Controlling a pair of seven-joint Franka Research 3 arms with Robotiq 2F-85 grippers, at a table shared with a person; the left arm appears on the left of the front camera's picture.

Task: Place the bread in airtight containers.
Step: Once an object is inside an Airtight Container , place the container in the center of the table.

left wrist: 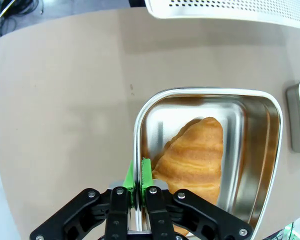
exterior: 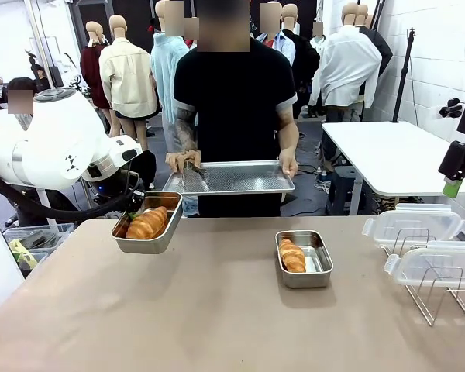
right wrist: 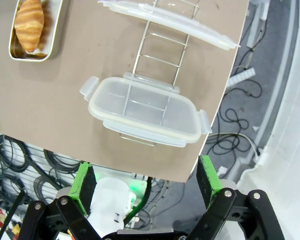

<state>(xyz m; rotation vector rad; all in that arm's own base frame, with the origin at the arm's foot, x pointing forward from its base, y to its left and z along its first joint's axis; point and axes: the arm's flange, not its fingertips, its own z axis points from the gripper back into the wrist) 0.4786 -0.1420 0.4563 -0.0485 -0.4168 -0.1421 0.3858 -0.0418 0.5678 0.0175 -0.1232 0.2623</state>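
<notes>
A croissant lies in a steel container at the table's left. My left gripper is shut on that container's left rim; in the left wrist view the green pads pinch the wall, with the croissant just beyond them. The box is lifted. The second container sits mid-table holding the other croissant. My right gripper stands open above the clear lid on the rack, and it hangs at the right edge in the front view.
Across the table a person holds a perforated metal tray in both hands, over the far edge. A wire rack at the right carries two clear lids. A white table stands behind.
</notes>
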